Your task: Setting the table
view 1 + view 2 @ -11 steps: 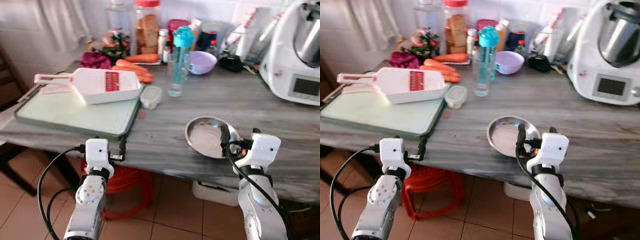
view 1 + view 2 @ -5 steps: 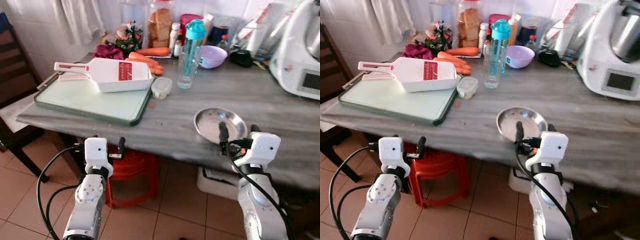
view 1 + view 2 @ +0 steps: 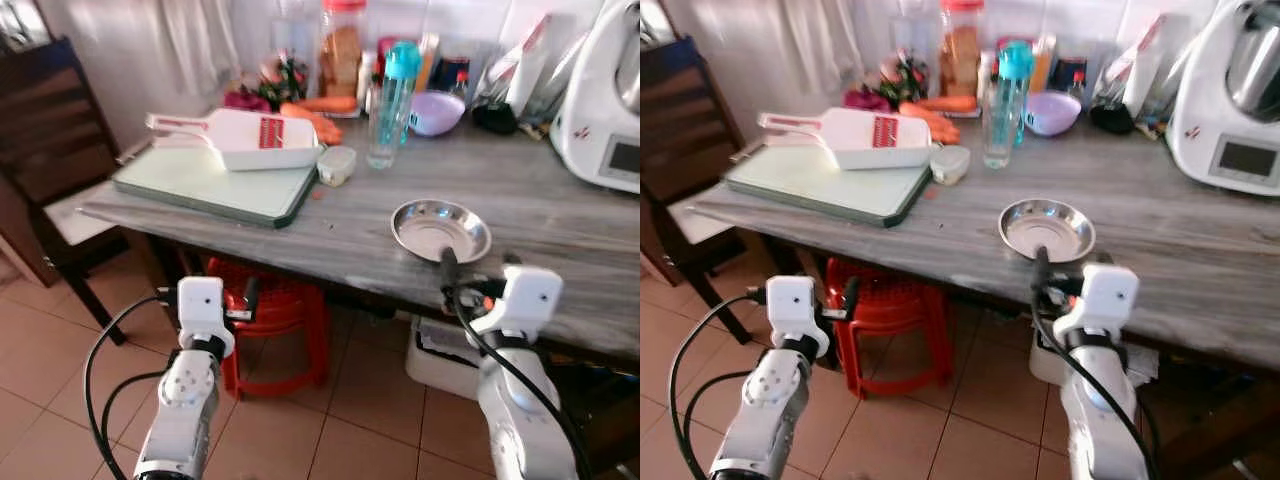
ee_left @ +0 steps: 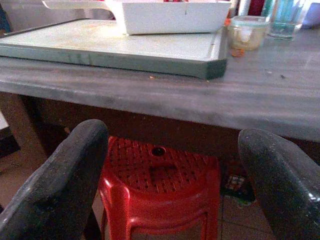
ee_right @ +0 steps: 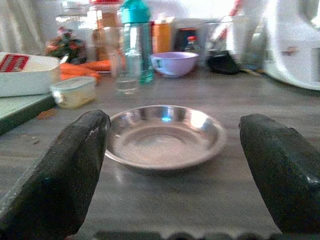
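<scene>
Home kitchen: cluttered worktop (image 3: 560, 205) with carrots (image 3: 318, 108), food processor (image 3: 612, 95).

Red plastic stool (image 3: 268, 310) under the table. Carrots (image 3: 322, 112) at 11 o'clock behind the white mandoline slicer (image 3: 248, 139). White food processor (image 3: 608, 100) at 2 o'clock.

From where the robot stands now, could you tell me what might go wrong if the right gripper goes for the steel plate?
1. The steel plate lies close to the table's near edge, and the open right gripper sits above that edge, so lowering it might push the plate away.
2. The plate is shallow and shiny, so the fingers may slip off its rim.
3. The open left gripper hangs about level with the tabletop above a red stool; moving it forward could knock the edge.
</scene>
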Controlling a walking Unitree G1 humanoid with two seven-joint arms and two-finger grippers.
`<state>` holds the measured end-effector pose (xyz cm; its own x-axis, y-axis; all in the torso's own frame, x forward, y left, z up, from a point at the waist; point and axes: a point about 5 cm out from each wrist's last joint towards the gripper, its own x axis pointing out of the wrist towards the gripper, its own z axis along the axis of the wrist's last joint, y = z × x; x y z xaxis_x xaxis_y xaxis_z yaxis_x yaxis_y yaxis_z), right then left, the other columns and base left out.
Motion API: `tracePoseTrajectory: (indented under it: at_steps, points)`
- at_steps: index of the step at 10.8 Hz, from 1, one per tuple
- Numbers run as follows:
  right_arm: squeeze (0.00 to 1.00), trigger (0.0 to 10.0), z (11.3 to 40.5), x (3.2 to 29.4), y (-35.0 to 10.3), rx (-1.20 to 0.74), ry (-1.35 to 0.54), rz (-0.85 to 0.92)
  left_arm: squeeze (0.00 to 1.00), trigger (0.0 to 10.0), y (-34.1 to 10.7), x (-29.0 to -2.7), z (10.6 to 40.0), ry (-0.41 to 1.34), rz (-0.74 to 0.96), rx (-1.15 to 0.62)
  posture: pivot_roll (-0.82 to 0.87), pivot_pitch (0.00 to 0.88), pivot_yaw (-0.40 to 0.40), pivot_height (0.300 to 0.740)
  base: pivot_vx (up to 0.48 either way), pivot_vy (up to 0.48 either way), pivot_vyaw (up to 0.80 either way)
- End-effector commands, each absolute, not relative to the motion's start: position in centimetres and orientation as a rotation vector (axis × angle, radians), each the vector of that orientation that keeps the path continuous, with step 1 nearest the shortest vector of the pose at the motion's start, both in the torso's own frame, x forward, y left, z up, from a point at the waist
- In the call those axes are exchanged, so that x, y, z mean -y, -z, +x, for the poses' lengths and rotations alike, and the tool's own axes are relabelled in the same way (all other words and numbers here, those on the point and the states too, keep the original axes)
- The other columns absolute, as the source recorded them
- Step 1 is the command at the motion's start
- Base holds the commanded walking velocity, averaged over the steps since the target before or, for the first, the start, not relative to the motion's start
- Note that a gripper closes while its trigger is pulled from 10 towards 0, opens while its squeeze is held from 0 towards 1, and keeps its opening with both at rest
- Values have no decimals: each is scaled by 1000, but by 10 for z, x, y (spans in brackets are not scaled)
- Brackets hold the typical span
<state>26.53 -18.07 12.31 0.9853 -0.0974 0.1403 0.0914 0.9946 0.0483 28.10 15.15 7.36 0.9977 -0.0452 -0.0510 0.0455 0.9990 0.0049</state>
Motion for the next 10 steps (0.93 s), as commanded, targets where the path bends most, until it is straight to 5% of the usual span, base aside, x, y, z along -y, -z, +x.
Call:
tracePoseTrajectory:
  at_steps: [1,8,10]
  points:
    - [0,10000,267,179,-122,126,99,62,0,10000,-76,-155,283,44,20,-49,68,0,-13,740,-289,0,0]
    - [0,10000,270,180,-122,116,120,81,0,10000,-77,-153,285,56,29,-42,74,0,-14,740,-290,0,0]
    - [0,10000,271,180,-121,114,118,89,0,10000,-78,-152,285,61,32,-37,82,0,-16,740,-289,0,-575]
